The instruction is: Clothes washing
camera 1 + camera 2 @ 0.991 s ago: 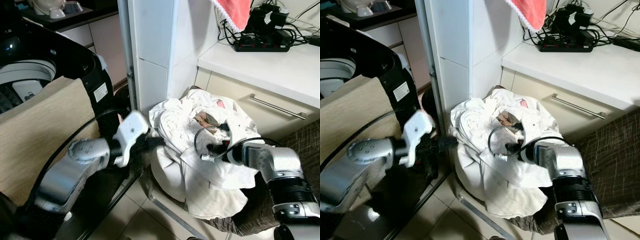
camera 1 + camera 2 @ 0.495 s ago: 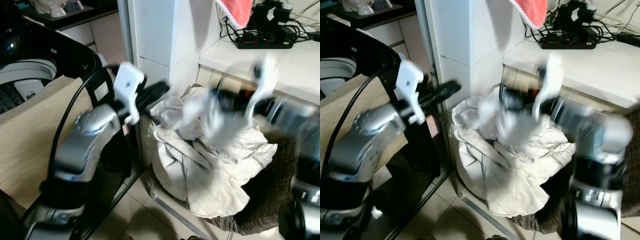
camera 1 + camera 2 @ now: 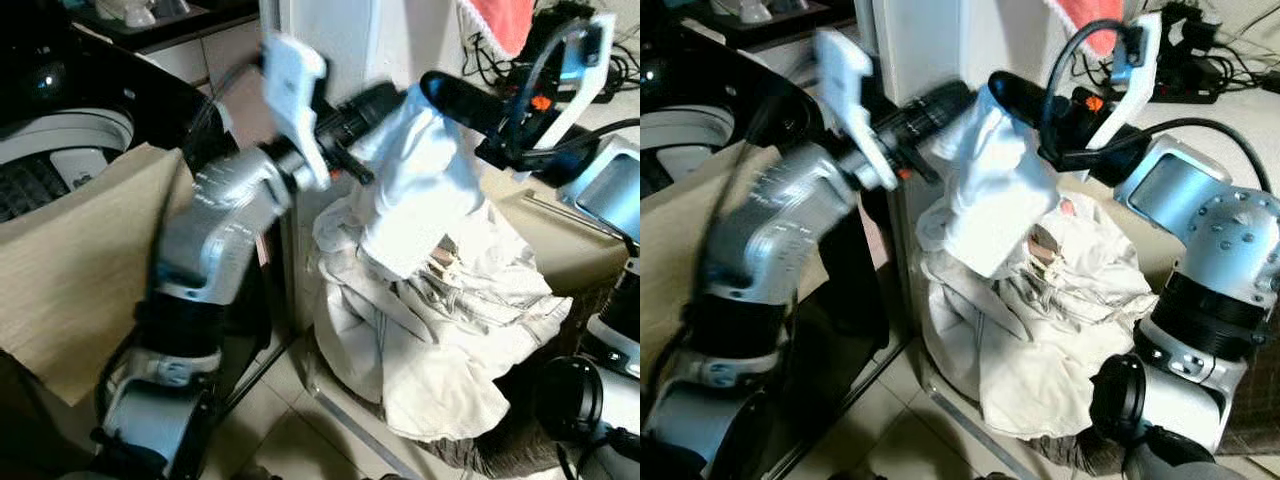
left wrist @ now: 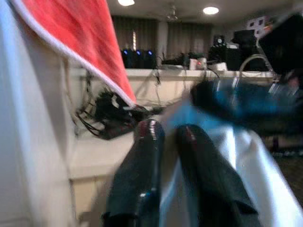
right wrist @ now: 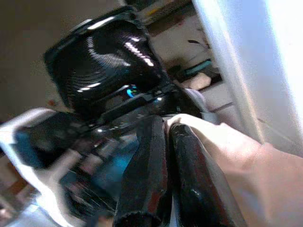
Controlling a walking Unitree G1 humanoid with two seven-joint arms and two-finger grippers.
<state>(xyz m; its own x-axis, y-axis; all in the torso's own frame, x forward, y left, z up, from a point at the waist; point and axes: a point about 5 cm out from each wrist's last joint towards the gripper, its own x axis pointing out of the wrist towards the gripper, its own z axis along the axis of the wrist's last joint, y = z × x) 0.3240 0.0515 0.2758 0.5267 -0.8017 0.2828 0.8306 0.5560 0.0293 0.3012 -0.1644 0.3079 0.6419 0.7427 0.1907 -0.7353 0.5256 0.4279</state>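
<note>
A white garment [image 3: 415, 190] hangs in the air above the laundry pile [image 3: 440, 330] in the basket. My right gripper [image 3: 432, 88] is shut on its top edge, and the cloth [image 5: 227, 161] drapes off one finger in the right wrist view. My left gripper [image 3: 388, 97] is raised to the same height from the other side. Its fingers are shut and their tips touch the garment's upper corner; the cloth [image 4: 251, 179] lies beside one finger [image 4: 142, 156]. The top-loading washing machine [image 3: 60, 140] stands open at the left.
A stiff beige sheet stands against the machine's front. A white pillar [image 3: 330, 40] rises behind the grippers. At the right, a counter [image 3: 560, 150] carries a power strip with cables [image 3: 1185, 90], and a red towel [image 3: 495, 20] hangs above it.
Both arms have swung up from the pile. The right gripper has lifted the white garment out of the basket, and the left gripper has risen to meet it.
</note>
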